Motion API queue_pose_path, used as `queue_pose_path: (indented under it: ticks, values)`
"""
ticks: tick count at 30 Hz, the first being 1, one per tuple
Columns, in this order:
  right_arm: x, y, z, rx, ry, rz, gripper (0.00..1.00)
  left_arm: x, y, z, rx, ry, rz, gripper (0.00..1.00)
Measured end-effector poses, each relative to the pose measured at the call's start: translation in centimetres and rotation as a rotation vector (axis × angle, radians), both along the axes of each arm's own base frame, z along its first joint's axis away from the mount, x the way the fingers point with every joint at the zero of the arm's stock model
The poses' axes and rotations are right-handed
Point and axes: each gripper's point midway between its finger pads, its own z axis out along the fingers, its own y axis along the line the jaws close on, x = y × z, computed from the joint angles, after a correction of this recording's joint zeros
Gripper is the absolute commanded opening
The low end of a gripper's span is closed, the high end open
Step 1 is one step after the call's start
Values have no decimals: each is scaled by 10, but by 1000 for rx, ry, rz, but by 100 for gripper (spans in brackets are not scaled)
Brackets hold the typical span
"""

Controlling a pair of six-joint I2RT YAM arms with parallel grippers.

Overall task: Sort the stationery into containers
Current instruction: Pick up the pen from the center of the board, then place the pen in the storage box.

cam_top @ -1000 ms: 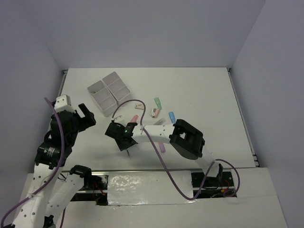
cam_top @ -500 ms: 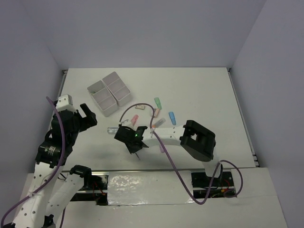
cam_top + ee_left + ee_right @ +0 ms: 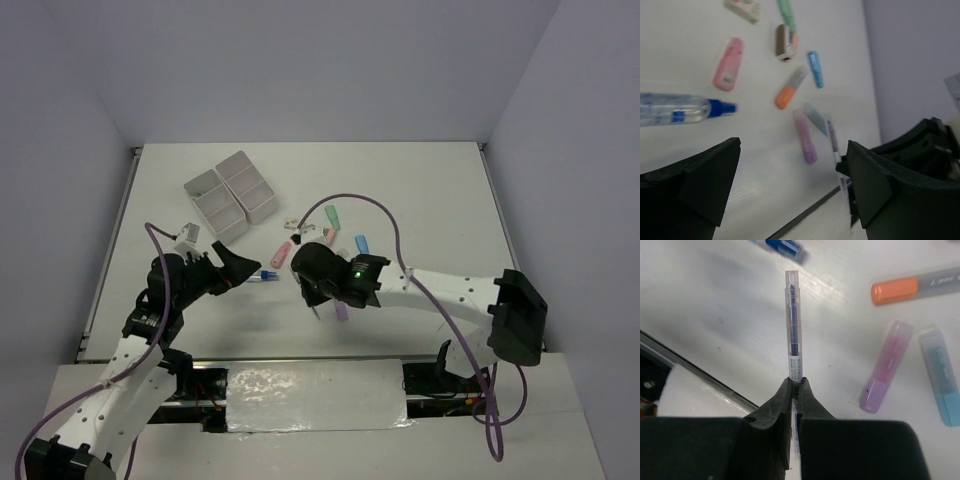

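My right gripper [image 3: 795, 382] is shut on a thin clear pen with dark ink [image 3: 794, 325], which sticks out past the fingertips above the white table. From above, that gripper [image 3: 320, 298] sits among loose stationery: a pink highlighter [image 3: 283, 249], a green one [image 3: 331, 215], a blue one [image 3: 361, 244] and a purple one [image 3: 340, 310]. A clear blue-capped tube [image 3: 675, 108] lies just ahead of my open, empty left gripper [image 3: 790, 185]. The white containers [image 3: 230, 195] stand at the back left.
In the right wrist view an orange highlighter [image 3: 910, 287], a purple one [image 3: 887, 365] and a light blue one [image 3: 940, 382] lie right of the pen. The table's near edge with its dark rail [image 3: 685, 367] runs close below the pen. Purple cables loop over both arms.
My right gripper has closed on the pen and carried it rightward into the cluster of highlighters. My left arm has swung in from the left edge toward the blue-capped tube, still open.
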Motion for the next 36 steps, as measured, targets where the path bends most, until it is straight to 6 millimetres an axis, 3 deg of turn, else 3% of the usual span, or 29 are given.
queue_pose_path:
  ticks: [5, 8, 13, 17, 20, 21, 22, 24, 28, 31, 33, 34, 36]
  values:
    - [10, -5, 35, 122, -69, -33, 1, 2, -34, 49, -202, -151, -105, 99]
    - [10, -1, 53, 207, -102, -23, 1, -3, -56, 67, -262, -197, -187, 98]
    - [10, 9, 83, 324, -147, -1, 1, -10, -87, 67, -280, -177, -284, 94]
    - [10, 14, 91, 358, -158, 12, 2, -7, -94, 60, -268, -153, -286, 86]
    - [8, 17, 92, 367, -154, 28, 2, -4, -94, 63, -269, -162, -278, 67]
    - [8, 18, 92, 366, -153, 32, 2, -3, -94, 65, -269, -169, -277, 47]
    - [8, 18, 91, 366, -153, 34, 2, -2, -94, 67, -275, -172, -274, 37]
    - [8, 19, 89, 361, -151, 37, 3, -1, -95, 72, -274, -189, -276, 27]
    - [10, 21, 92, 370, -163, 41, 4, 1, -96, 80, -272, -207, -279, 16]
    - [11, 21, 92, 367, -170, 42, 4, 3, -97, 81, -264, -208, -283, 0]
    - [12, 20, 92, 365, -175, 40, 18, 5, -98, 81, -252, -213, -287, 0]
    - [14, 20, 92, 366, -177, 39, 52, 6, -98, 82, -247, -213, -287, 0]
    - [16, 20, 94, 377, -185, 40, 88, 12, -97, 86, -219, -233, -276, 0]
